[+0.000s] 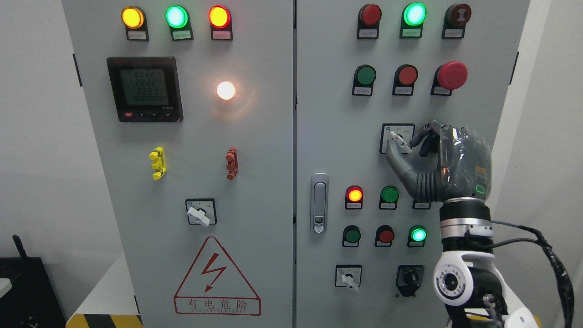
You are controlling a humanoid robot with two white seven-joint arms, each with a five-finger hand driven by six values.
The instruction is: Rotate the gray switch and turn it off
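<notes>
The grey rotary switch sits in a black-framed square plate on the right cabinet door, its pale handle tilted down to the right. My right hand reaches up from the lower right and pinches the handle between thumb and curled fingers. The hand's curled fingertips reach the plate's right edge. Two similar grey switches show elsewhere: one on the left door and one low on the right door. The left arm is absent from this view.
Lit and unlit indicator lamps and push buttons surround the switch, with a red mushroom stop button above it. A door latch stands left, a black rotary knob below. The left door carries a meter and a high-voltage warning triangle.
</notes>
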